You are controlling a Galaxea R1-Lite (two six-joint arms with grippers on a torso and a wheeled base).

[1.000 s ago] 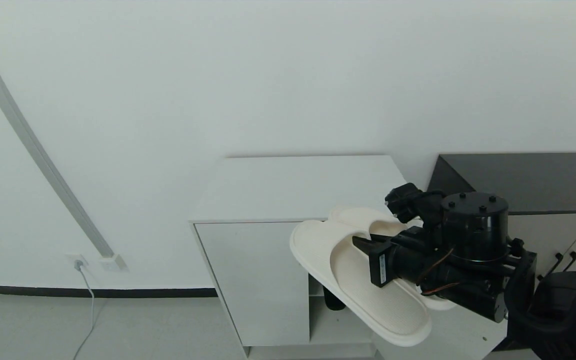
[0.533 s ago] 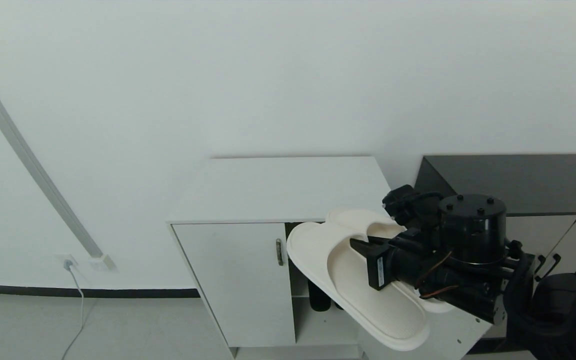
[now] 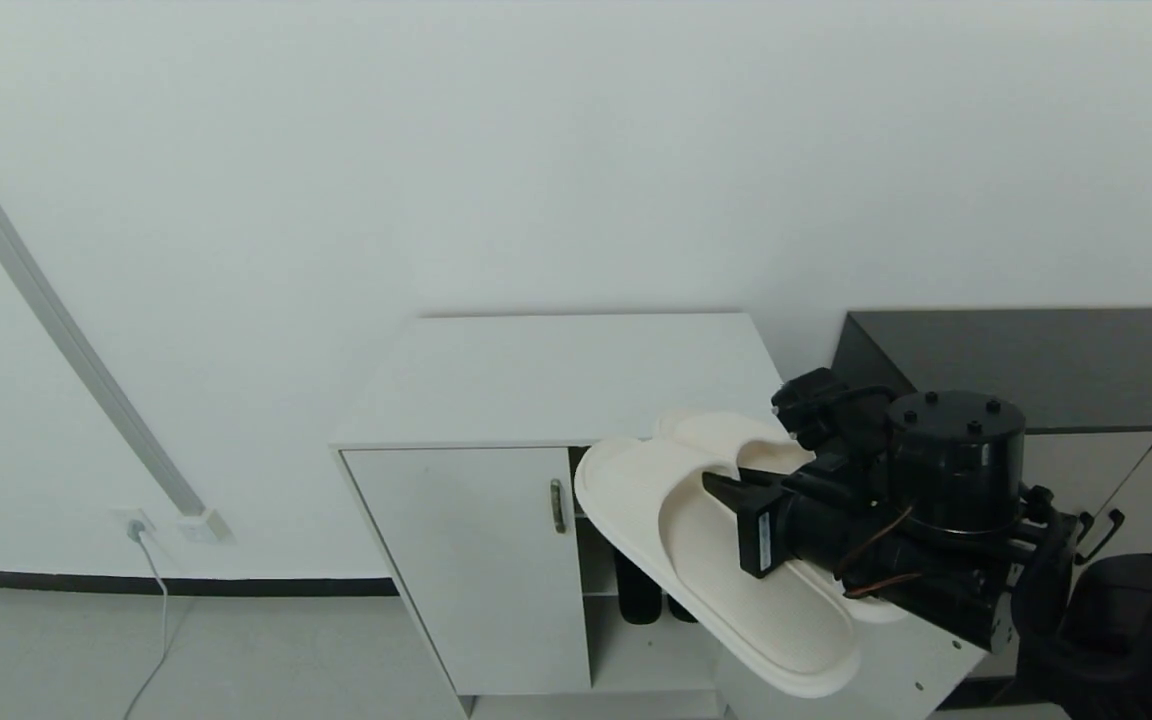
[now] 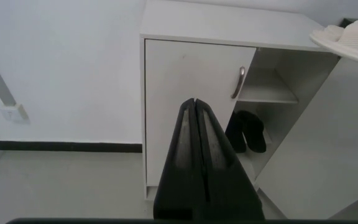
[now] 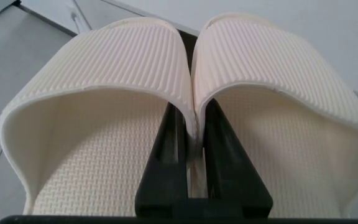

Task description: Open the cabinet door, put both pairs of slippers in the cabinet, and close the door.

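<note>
My right gripper (image 3: 721, 487) is shut on a pair of cream slippers (image 3: 696, 540), pinching their inner edges together (image 5: 191, 124). It holds them tilted in the air in front of the white cabinet (image 3: 556, 380), at its open right half. The cabinet's left door (image 3: 476, 560) with its handle (image 3: 556, 505) is closed; the right door (image 3: 886, 665) stands swung open below the slippers. A pair of black slippers (image 3: 641, 595) (image 4: 250, 130) sits on the lower shelf inside. My left gripper (image 4: 194, 101) is shut and empty, facing the cabinet front (image 4: 191, 87) from some way off.
A dark-topped sideboard (image 3: 1036, 360) adjoins the cabinet on the right. A wall socket with a cable (image 3: 141, 525) and a slanted grey conduit (image 3: 36, 290) are on the wall to the left. Grey floor (image 3: 186, 650) lies in front.
The head view shifted, so the cabinet sits further left and its open compartment with the black slippers shows. The right gripper keeps hold of the cream slippers.
</note>
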